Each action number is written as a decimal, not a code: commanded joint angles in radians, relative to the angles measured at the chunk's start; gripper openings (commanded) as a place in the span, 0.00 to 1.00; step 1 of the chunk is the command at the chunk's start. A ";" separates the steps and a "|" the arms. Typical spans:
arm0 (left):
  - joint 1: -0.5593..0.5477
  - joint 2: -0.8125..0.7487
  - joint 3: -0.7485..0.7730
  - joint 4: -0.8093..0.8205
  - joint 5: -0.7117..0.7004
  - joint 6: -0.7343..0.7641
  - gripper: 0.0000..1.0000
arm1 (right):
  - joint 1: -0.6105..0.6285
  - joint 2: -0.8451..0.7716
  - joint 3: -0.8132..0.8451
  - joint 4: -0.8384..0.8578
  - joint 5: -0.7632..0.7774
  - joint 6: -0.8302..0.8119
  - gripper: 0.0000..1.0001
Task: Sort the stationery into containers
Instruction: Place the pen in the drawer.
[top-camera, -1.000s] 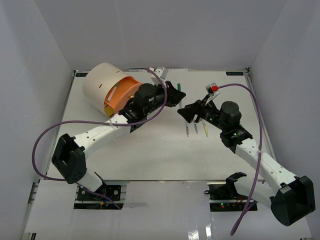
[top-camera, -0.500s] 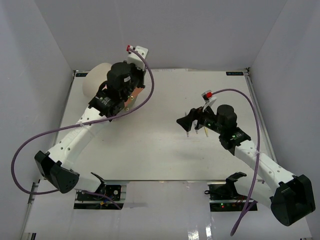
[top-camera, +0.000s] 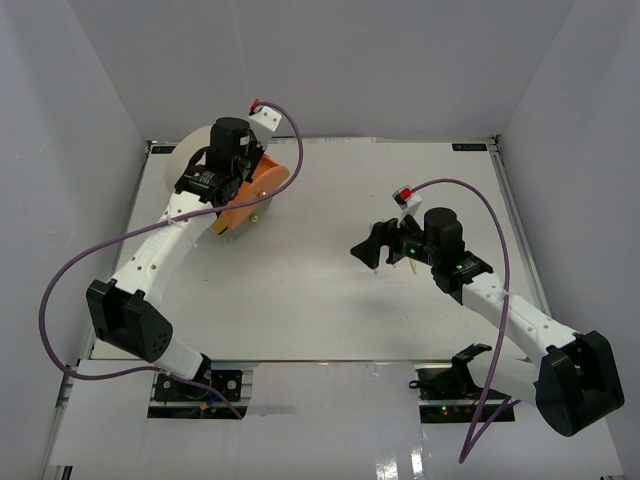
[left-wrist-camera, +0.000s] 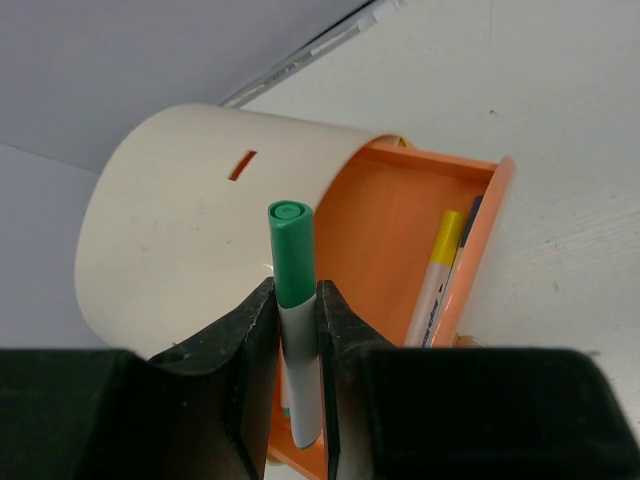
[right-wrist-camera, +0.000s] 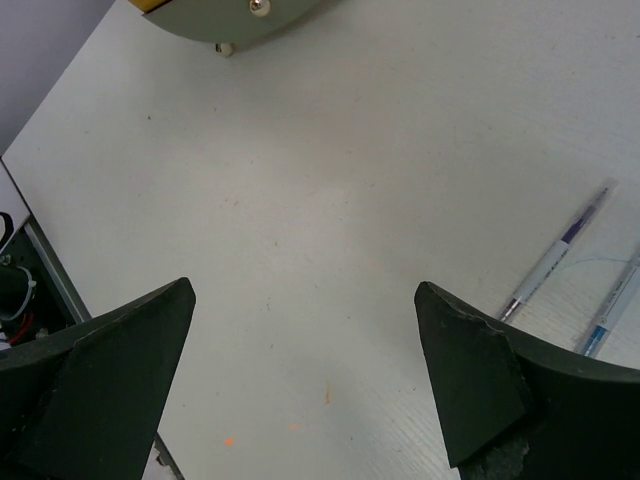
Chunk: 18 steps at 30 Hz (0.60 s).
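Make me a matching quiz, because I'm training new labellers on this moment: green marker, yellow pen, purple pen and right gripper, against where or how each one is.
Things:
1. green marker
2. yellow pen
3. purple pen
4. right gripper

Places or states:
A. lying on the table
B. open, holding nothing
C. lying in the orange drawer
D. pinched in the left gripper

Pairs: 1-D, 2-C, 3-A, 4-B

robot lab cell, white table (top-camera: 320, 295), bare enclosure walls (top-camera: 350, 60)
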 joint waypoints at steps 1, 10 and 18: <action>0.009 -0.011 -0.012 -0.027 0.018 0.020 0.32 | 0.002 0.034 0.060 -0.008 -0.050 -0.037 0.97; 0.010 -0.016 -0.009 -0.030 0.022 0.006 0.56 | 0.026 0.137 0.167 -0.027 -0.031 -0.114 0.97; 0.019 -0.106 -0.073 0.141 -0.019 -0.089 0.86 | 0.143 0.247 0.281 0.039 0.069 -0.210 0.99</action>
